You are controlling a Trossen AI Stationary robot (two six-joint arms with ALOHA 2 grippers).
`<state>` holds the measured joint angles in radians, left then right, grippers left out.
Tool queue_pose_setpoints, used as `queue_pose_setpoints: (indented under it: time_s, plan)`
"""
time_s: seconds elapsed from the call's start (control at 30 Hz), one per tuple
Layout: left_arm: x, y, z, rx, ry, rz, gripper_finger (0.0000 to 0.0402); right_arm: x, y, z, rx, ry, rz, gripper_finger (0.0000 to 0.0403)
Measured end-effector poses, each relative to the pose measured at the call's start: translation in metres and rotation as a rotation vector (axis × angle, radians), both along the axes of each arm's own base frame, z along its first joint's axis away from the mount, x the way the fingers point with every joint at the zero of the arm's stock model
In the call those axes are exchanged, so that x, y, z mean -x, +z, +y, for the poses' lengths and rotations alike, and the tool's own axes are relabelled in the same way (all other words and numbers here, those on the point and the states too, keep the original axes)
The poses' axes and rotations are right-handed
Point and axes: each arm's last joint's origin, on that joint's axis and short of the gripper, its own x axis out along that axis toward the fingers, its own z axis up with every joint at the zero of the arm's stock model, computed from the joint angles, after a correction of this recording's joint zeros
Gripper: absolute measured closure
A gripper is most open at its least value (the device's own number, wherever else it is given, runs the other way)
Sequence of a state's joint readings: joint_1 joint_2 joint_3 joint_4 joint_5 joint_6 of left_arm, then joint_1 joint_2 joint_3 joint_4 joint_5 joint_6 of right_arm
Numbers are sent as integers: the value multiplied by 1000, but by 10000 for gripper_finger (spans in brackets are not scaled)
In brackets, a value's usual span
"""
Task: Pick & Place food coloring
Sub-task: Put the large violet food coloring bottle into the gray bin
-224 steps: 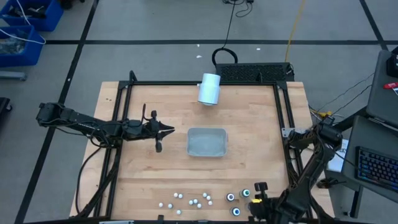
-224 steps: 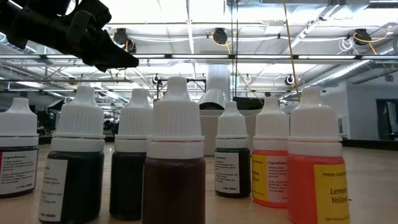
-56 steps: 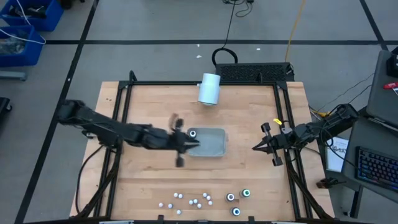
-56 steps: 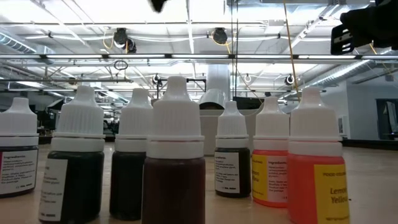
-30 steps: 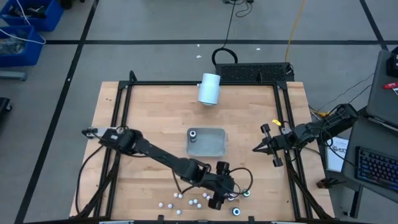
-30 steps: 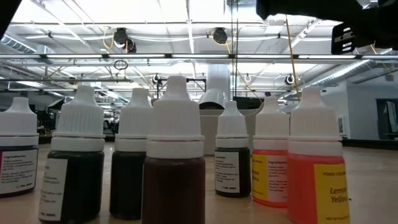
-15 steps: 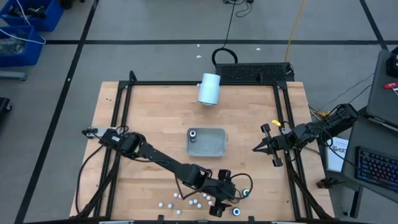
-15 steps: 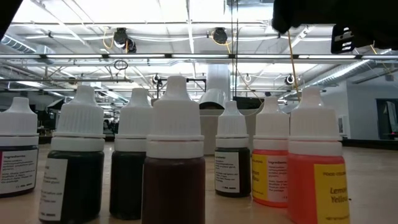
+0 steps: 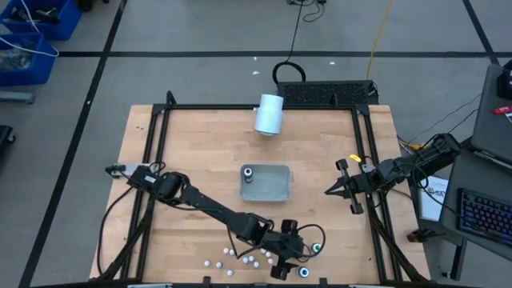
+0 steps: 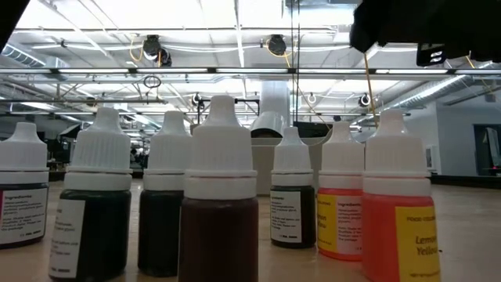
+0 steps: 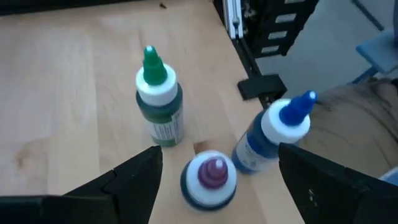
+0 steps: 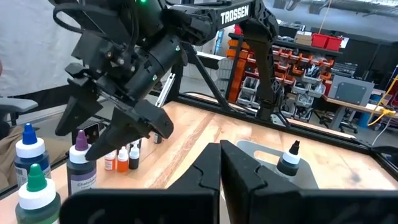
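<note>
Three food coloring bottles stand upright near the table's near edge: green-tipped (image 11: 158,99), blue-tipped (image 11: 273,134) and purple-tipped (image 11: 208,177). My left gripper (image 11: 217,171) is open and hangs over them (image 9: 292,251), one finger on each side of the purple bottle (image 12: 79,165), touching nothing. Another dark bottle (image 9: 248,171) stands in the grey tray (image 9: 272,188). Several small white-capped bottles (image 9: 244,258) stand left of my left gripper, and loom close in the low view (image 10: 221,204). My right gripper (image 9: 328,192) waits shut above the table's right side.
A large white cylinder (image 9: 270,114) lies at the far edge. A black frame (image 9: 364,160) rims the table. Bare wood lies between the tray and the bottles. The small bottles stand close to my left gripper's near-left side.
My left gripper has shifted a long way toward the table's near edge, over the three bottles, and has opened. The bottles have kept still.
</note>
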<state>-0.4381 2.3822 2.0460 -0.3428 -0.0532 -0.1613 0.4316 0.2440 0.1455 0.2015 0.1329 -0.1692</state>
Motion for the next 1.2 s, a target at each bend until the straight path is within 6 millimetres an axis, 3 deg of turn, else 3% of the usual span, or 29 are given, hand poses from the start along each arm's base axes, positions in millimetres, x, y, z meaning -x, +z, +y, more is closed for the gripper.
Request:
queue_pose_setpoints:
  time_s: [0.17, 0.5, 0.67, 0.97, 1.2]
  plan:
    - [-3, -11, 1, -6, 4, 15, 80, 0, 0, 0, 1, -1, 3, 403]
    - [-3, -12, 1, -8, 4, 19, 89, 0, 0, 0, 1, -1, 2, 403]
    - [-3, -13, 1, -6, 6, 25, 142, 0, 0, 0, 1, -1, 3, 403]
    - [-2, -13, 0, 11, -23, 32, 280, 0, 0, 0, 1, -1, 3, 403]
    - [8, 10, 5, -22, 7, 56, 280, 0, 0, 0, -7, -1, 7, 403]
